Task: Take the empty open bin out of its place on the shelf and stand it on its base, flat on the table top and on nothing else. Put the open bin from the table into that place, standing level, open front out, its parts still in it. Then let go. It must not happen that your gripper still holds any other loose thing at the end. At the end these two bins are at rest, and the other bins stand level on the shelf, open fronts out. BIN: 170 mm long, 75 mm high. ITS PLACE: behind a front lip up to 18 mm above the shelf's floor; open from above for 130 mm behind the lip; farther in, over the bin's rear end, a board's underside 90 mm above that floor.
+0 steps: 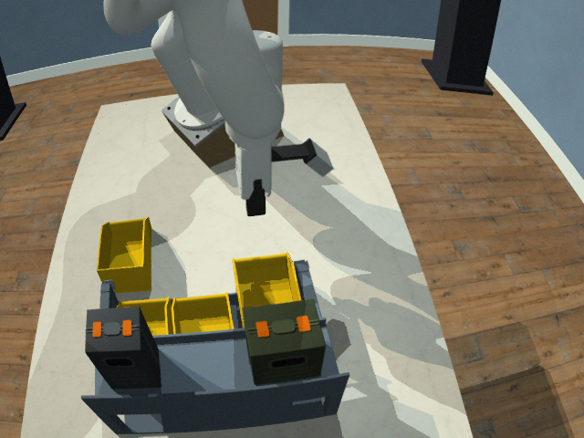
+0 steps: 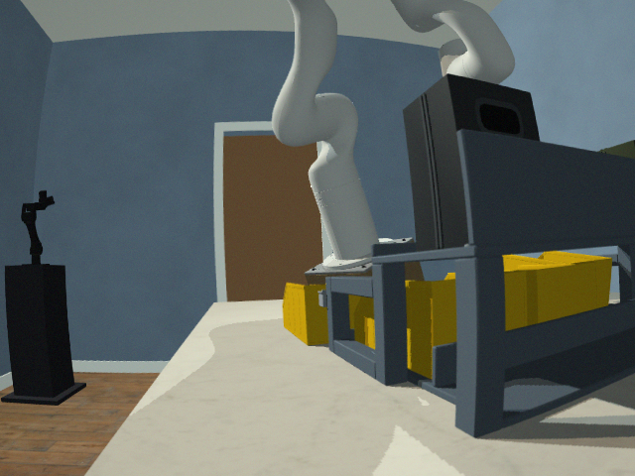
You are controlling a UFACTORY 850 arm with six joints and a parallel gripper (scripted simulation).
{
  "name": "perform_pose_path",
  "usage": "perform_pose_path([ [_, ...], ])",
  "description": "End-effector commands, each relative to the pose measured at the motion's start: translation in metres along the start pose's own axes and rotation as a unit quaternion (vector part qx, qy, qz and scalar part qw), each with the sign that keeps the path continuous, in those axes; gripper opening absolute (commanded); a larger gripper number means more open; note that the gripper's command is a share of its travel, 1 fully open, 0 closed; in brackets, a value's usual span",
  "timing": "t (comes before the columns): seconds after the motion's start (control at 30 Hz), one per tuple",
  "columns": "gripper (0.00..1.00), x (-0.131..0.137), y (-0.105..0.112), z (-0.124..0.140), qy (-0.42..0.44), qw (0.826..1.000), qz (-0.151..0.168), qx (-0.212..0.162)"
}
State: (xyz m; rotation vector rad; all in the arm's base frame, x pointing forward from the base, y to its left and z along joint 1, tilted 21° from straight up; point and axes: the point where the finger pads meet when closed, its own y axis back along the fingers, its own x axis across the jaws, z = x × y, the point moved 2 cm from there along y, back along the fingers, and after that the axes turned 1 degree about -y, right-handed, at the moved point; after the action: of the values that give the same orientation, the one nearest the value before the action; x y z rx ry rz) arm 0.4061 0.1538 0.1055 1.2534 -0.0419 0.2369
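A yellow open bin (image 1: 124, 252) stands on the table behind the left end of the grey shelf (image 1: 212, 377); it also shows in the exterior view (image 2: 305, 312). Three yellow bins sit in the shelf: left (image 1: 146, 315), middle (image 1: 203, 313) and right (image 1: 266, 280). The right one reaches farther out toward the robot than the other two. I cannot tell which bins hold parts. My gripper (image 1: 255, 204) is shut and empty. It hangs above the table, behind the shelf's open side and apart from every bin. It is hidden in the exterior view.
A black case (image 1: 119, 346) and a green case (image 1: 285, 339) stand on the shelf's top board. A dark bracket (image 1: 301, 152) is part of my arm. A black pedestal (image 1: 464, 42) stands on the floor at far right.
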Motion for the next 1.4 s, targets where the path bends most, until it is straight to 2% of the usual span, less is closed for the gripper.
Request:
perform_pose_path([
  [0.0, 0.0, 0.001, 0.0, 0.0, 0.0, 1.0, 0.001, 0.0],
  [0.63, 0.0, 0.001, -0.008, 0.0, 0.0, 1.0, 0.001, 0.0],
  [1.0, 0.0, 0.0, -0.03, 0.0, 0.0, 1.0, 0.001, 0.0],
  [1.37, 0.0, 0.0, -0.067, 0.0, 0.0, 1.0, 0.001, 0.0],
])
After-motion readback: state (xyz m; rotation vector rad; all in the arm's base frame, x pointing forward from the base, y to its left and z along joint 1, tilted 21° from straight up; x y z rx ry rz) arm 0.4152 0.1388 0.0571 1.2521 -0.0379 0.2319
